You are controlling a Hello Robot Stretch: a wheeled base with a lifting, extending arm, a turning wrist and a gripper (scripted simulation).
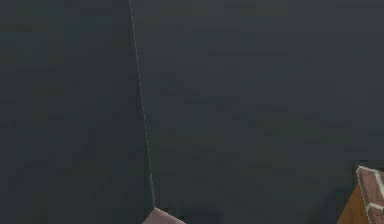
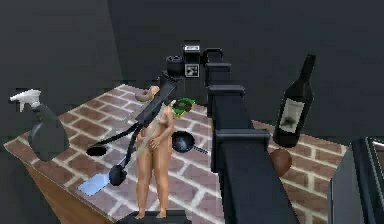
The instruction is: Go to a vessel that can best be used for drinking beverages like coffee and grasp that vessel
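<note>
No legible text or numbers, wine bottle (image 2: 297, 95) with a pale label (print too small)

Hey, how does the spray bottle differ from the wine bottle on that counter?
Colour: the spray bottle is grey with a white trigger head; the wine bottle is dark with a pale label. Shape: the spray bottle is squat; the wine bottle is tall with a slim neck. Place: the spray bottle is at the arm side view's left, the wine bottle right of the arm. Both stand on the brick-patterned counter.
</note>
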